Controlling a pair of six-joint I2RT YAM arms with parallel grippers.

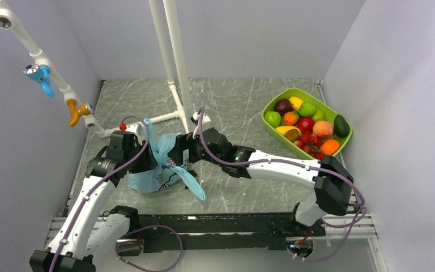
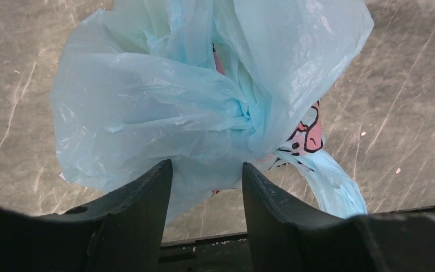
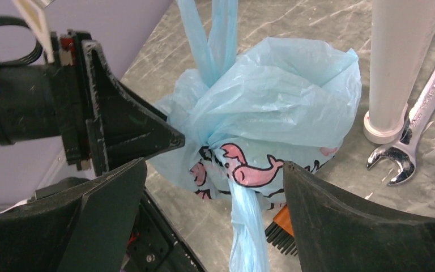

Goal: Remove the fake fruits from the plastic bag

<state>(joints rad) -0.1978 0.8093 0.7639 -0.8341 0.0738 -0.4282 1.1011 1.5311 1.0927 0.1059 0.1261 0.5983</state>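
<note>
My right tool (image 3: 214, 165) gapes wide astride the bag (image 3: 277, 107), which sits on the worktop (image 3: 340, 181). My left tool (image 2: 207, 175), less spread, noses the bag's opposite side. Fruits (image 1: 306, 122) fill a tray (image 1: 298, 91) well right of the bag.

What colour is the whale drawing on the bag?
Pink with dark outlines. The right wrist view shows the plastic bag best.

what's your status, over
Left end effector open at thin light-blue printed plastic bag; right end effector open, straddling it. Bag contents hidden. Silver metal wrench beside it.
</note>
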